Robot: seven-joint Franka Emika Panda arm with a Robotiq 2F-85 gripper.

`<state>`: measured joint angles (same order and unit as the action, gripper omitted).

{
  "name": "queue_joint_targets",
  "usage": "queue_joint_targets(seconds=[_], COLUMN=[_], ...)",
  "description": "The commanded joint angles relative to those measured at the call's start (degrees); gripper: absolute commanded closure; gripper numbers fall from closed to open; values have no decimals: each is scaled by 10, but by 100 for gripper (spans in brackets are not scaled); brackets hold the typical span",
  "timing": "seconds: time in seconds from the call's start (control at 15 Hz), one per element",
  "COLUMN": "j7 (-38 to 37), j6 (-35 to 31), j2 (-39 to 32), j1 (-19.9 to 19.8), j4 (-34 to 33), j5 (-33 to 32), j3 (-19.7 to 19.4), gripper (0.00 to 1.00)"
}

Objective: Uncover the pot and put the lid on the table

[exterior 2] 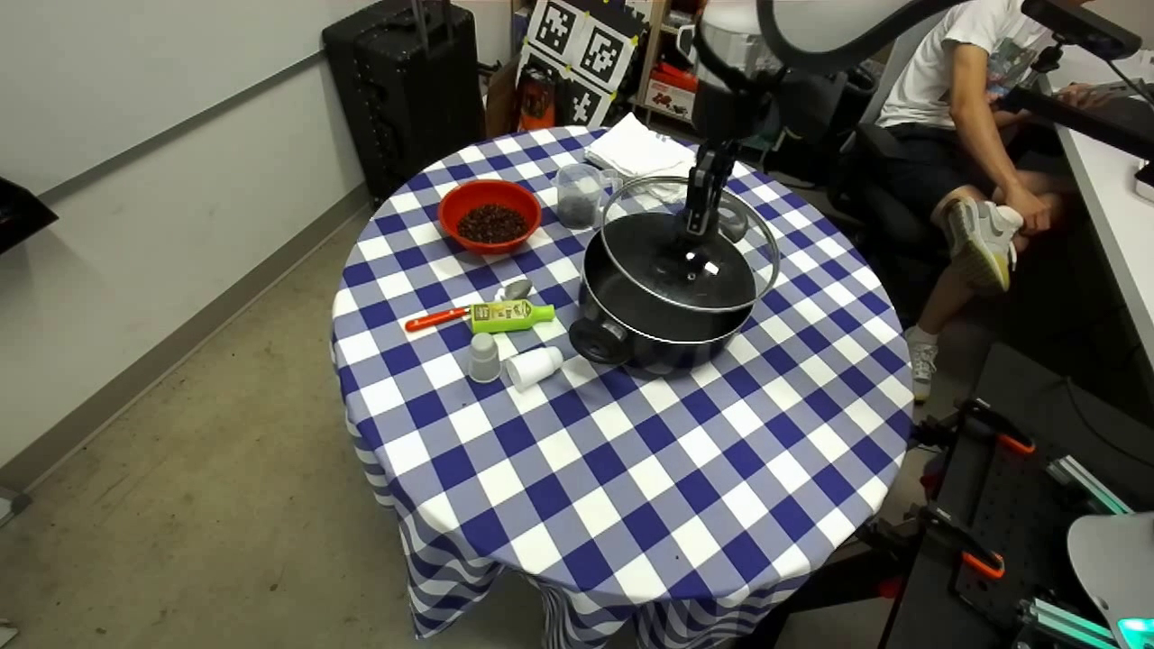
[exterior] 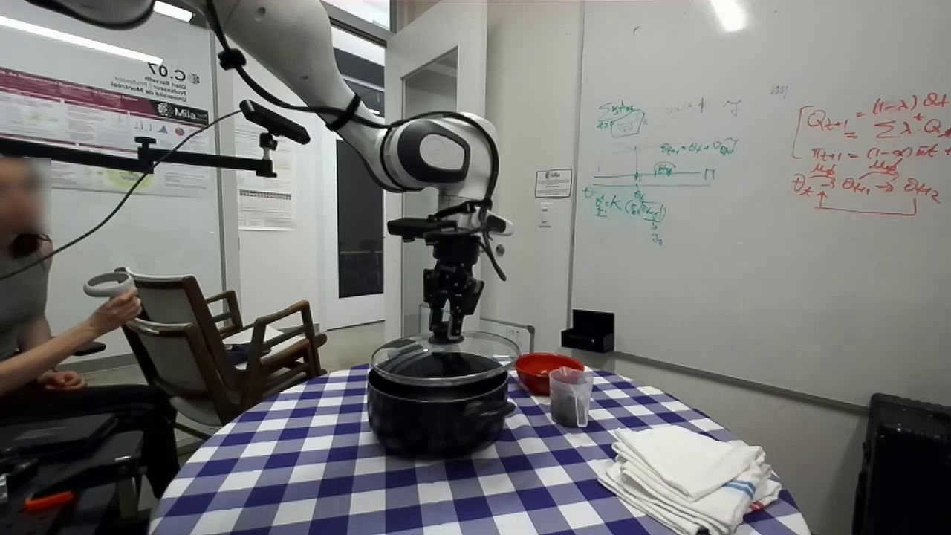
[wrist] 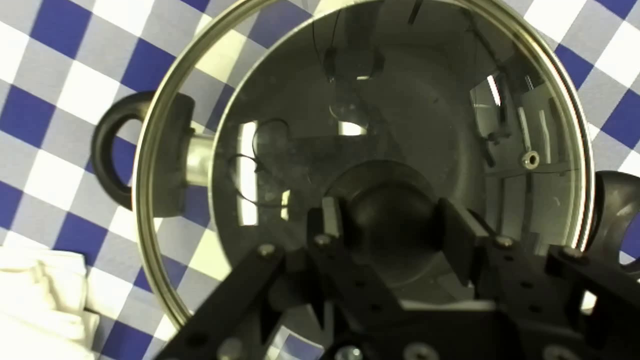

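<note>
The round table (exterior 2: 667,505) is dressed in blue and white checks that hang in folds at its edge. The wide black pot (exterior: 438,427) stands on it, and the see-through lid (exterior 2: 663,270) is above the pot, its silvery rim off-centre from the pot's own in an exterior view. The hand (wrist: 392,225) holds the lid by its dark knob (wrist: 392,250), the two fingers close on either side. Set around them are a red bowl (exterior 2: 487,191) with dark bits in it, a clear jug (exterior: 570,380) with a dark filling just beside the bowl, a stack of folded white cloths (exterior: 687,475), a green bottle (exterior 2: 509,315) lying on its side, an orange handle (exterior 2: 437,319) reaching up to that bottle, a white cup (exterior 2: 535,368) also on its side and, just beside it, a greyish cup (exterior 2: 484,358). Beyond, a whiteboard (exterior: 758,282) carries green and red formulas, a white door (exterior: 472,74) has a glass panel, and wooden chairs (exterior: 167,364) stand near a seated person (exterior: 30,319) who holds a pale ring-shaped controller (exterior: 111,293). In an exterior view a black case (exterior 2: 410,108) stands on the grey floor (exterior 2: 225,433), boards (exterior 2: 577,45) printed with square codes are tilted near it, and someone (exterior 2: 976,117) in a white T-shirt sits by a white desk (exterior 2: 1095,189).
</note>
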<state>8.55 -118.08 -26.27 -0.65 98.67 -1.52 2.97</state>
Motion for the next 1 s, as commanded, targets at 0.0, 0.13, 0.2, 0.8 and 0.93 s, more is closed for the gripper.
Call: queue_joint_targets(seconds=[0.0, 0.13, 0.2, 0.8, 0.93], j7=[37, 39, 30, -7, -28], j6=[6, 11, 14, 5, -19], j2=[126, 184, 213, 313, 299], j1=[-13, -19, -22, -69, -74], j4=[92, 137, 165, 378, 401], j5=[-13, -29, -34, -10, -8], j3=[-11, -24, -31, -98, -105], gripper=[75, 75, 75, 75, 75])
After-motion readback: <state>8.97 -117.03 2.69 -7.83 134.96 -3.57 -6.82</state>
